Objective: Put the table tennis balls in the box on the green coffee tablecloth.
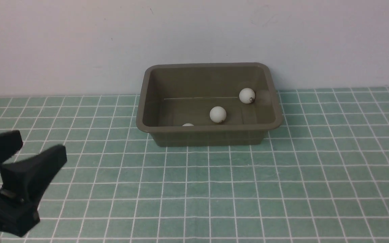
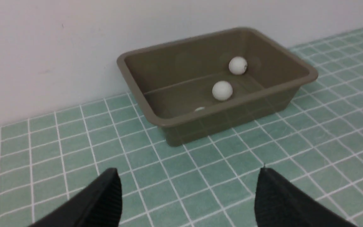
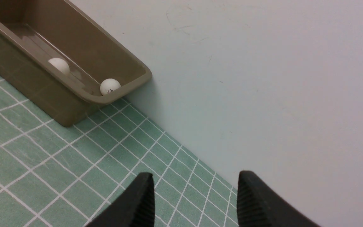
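Note:
The olive-brown box [image 1: 208, 136] stands on the green coffee tablecloth [image 1: 248, 189] against the back wall. Three white table tennis balls lie inside it: one at the back right [image 1: 247, 95], one in the middle [image 1: 218, 114], and one [image 1: 188, 125] mostly hidden behind the near wall. My left gripper [image 1: 42, 145] hovers at the front left, well short of the box, open and empty. In the left wrist view its fingers [image 2: 106, 195] frame bare cloth. My right gripper [image 3: 195, 176] shows only in its wrist view, right of the box [image 3: 74, 104], jaws apart with nothing between them.
A plain pale wall [image 1: 194, 33] rises directly behind the box. The checked cloth stretches across the whole table in front of and beside the box.

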